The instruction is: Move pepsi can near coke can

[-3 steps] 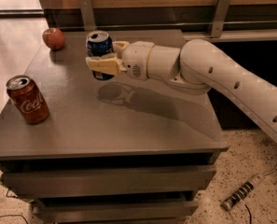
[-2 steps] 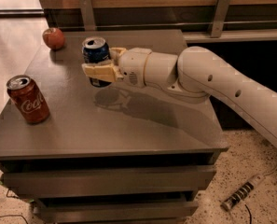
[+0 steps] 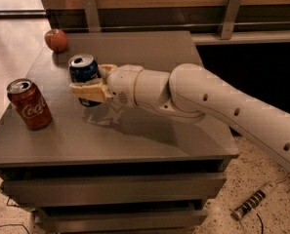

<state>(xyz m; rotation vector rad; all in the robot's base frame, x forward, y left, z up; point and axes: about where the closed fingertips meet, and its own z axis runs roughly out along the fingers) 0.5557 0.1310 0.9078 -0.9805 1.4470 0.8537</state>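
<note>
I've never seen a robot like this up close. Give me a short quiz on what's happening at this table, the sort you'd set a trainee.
1. Which does the gripper grip: the pepsi can or the coke can?
2. What sits near the far corner of the table? A. apple B. banana C. sponge
3. True or false: the coke can lies on its side.

Key: 1. the pepsi can, over the table's middle. 2. A. 3. False, it stands upright.

We see bare table [image 3: 149,140] between our gripper [image 3: 89,80], clamped round the pepsi can [image 3: 83,68], and the coke can [image 3: 30,105]. The apple [image 3: 56,39] sits well behind, clear.
</note>
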